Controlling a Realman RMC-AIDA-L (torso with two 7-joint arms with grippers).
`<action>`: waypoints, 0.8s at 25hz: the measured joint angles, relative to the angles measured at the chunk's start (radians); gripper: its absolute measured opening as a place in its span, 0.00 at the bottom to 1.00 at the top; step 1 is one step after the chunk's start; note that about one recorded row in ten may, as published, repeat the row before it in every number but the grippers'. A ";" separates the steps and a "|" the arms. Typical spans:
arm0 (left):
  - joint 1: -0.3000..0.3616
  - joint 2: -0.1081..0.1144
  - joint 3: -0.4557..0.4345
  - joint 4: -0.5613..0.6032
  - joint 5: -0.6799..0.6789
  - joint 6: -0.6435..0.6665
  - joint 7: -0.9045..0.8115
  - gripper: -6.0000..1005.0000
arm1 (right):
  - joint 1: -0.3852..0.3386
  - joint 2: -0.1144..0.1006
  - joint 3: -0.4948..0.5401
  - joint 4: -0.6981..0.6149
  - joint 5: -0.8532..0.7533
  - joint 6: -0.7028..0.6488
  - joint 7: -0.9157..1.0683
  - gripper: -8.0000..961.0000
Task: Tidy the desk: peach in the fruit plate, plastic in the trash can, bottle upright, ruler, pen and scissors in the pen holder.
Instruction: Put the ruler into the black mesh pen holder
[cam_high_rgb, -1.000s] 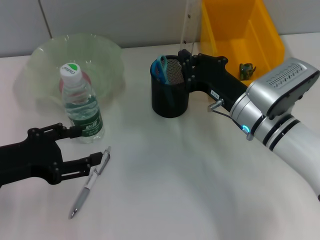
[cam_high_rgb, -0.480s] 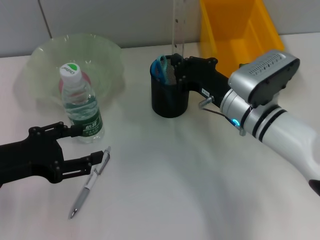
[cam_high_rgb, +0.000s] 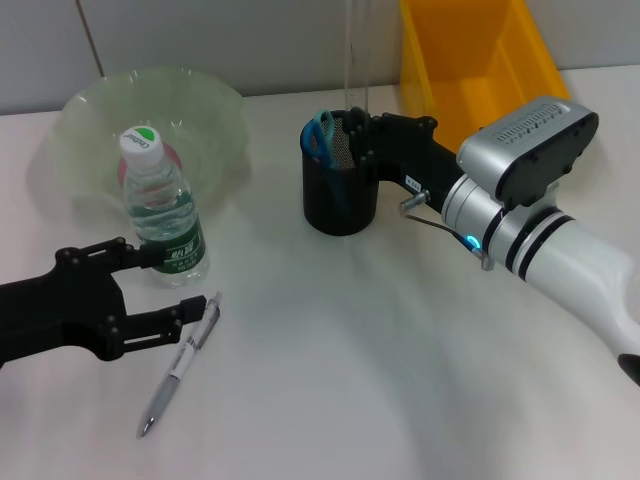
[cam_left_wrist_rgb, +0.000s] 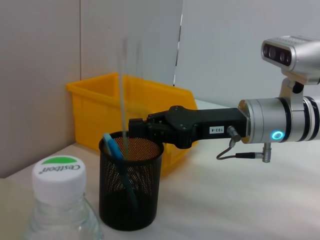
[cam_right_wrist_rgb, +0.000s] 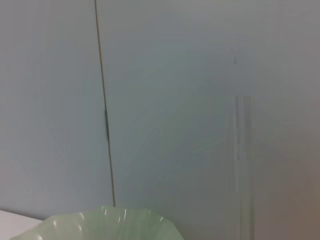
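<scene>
Ruler upright in pen holder (cam_left_wrist_rgb: 131, 186) | right fingers (cam_left_wrist_rgb: 150, 131) pinching ruler

Bottle (cam_high_rgb: 162, 208) stands before plate (cam_high_rgb: 150, 110), pen (cam_high_rgb: 180, 362) nearer, holder (cam_high_rgb: 340, 195) right

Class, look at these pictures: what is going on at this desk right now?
The right gripper holds a clear ruler upright over the black pen holder, where blue scissors already stand. The left gripper is open beside the pen lying on the desk. The bottle stands upright.
</scene>
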 joint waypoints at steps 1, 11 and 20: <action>0.000 0.000 -0.002 0.000 0.000 0.000 0.000 0.80 | 0.001 0.000 0.000 0.000 0.000 0.000 0.000 0.10; -0.003 -0.002 -0.011 0.002 -0.002 0.000 -0.001 0.80 | 0.009 -0.001 -0.005 0.004 -0.001 -0.007 0.007 0.33; -0.005 -0.001 -0.017 0.001 -0.003 0.000 -0.001 0.80 | -0.050 -0.002 0.002 -0.009 -0.002 -0.120 0.009 0.49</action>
